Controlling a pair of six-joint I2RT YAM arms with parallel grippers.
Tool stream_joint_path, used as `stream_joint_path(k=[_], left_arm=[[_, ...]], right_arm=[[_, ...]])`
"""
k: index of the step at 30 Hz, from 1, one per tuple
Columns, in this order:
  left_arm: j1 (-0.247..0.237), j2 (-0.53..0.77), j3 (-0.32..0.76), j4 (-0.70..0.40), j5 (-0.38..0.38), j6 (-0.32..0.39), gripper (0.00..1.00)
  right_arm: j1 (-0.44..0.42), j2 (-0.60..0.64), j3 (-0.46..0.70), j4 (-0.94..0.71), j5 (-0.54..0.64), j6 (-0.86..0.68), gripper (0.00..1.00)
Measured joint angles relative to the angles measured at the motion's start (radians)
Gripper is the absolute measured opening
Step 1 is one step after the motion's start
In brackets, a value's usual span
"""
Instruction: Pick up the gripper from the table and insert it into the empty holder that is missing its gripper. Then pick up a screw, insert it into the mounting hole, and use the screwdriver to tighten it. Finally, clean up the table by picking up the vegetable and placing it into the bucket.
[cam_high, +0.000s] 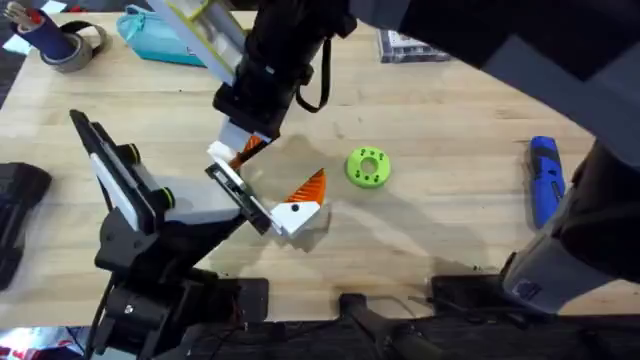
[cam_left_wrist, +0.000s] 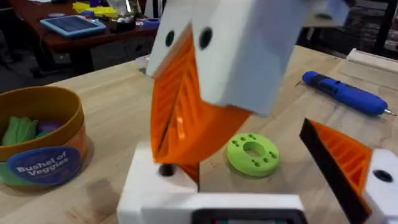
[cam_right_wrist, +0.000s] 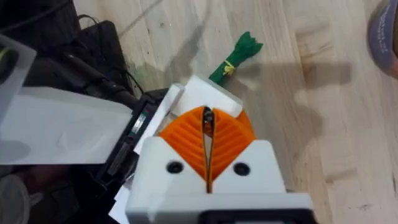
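**Counter stock, both arms at centre**

- Right fingers (cam_right_wrist: 208, 146): closed, orange pads pressed together, with a small dark piece (cam_right_wrist: 207, 119) pinched at the tips; too small to tell what it is. In the overhead view they (cam_high: 245, 150) point down at the middle of the counter (cam_high: 450, 120).
- Left fingers (cam_left_wrist: 255, 171): spread open and holding nothing. The right arm's closed pair hangs close over one side of them.
- Green ring (cam_high: 368, 167): flat on the counter just past the open left fingers.
- Vegetable (cam_right_wrist: 236, 56): green and leafy, lying loose on the wood near the right fingers.
- Bucket (cam_left_wrist: 43, 143): upright on the counter, off to one side of the left fingers, green items inside.
- Screwdriver (cam_high: 545, 180): blue, lying flat at the counter's right side, well apart from both pairs of fingers.
- Teal pouch (cam_high: 160, 40): at the far left edge.
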Motion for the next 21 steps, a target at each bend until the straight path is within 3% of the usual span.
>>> stream_joint_path(k=[1,4,8,9,21], left_arm=[[0.0,0.0,0.0,0.0,0.0,0.0,0.991],[0.0,0.0,0.0,0.0,-0.001,-0.002,0.991],[0.0,0.0,0.0,0.0,-0.001,-0.006,0.991],[0.0,0.0,0.0,0.0,-0.001,-0.005,0.991],[0.0,0.0,0.0,0.0,0.0,-0.004,0.991]], right_arm=[[0.0,0.0,0.0,0.0,0.0,0.0,0.035],[0.0,0.0,0.001,-0.002,-0.001,-0.001,0.288],[-0.006,0.0,0.005,0.0,0.009,-0.004,0.894],[-0.014,-0.001,0.005,0.001,0.011,-0.009,0.968],[-0.183,-0.04,0.005,-0.025,0.007,0.022,0.994]])
